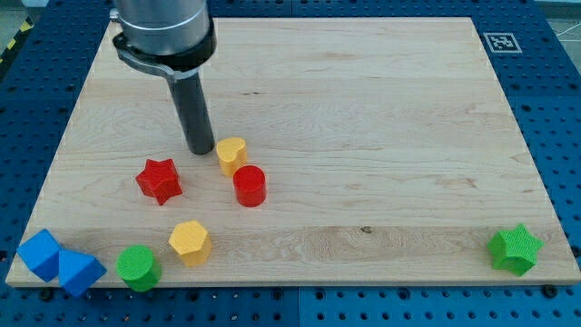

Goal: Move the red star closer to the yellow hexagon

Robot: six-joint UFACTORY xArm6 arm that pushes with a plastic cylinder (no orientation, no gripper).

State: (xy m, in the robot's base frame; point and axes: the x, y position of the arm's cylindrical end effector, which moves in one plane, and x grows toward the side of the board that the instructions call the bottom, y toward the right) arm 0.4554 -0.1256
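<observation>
The red star [160, 180] lies on the wooden board [363, 109] at the view's lower left. The yellow hexagon [190, 242] sits below and slightly right of it, a short gap apart. My tip [201, 150] rests on the board just above and to the right of the red star, close to the left side of a yellow heart-shaped block [231, 155]. My tip touches no block that I can see.
A red cylinder [249, 185] sits just below the yellow heart. A green cylinder [138, 267] and two blue blocks [60, 262] lie at the bottom left corner. A green star [515, 249] sits at the bottom right. A marker tag [500, 41] is at the top right.
</observation>
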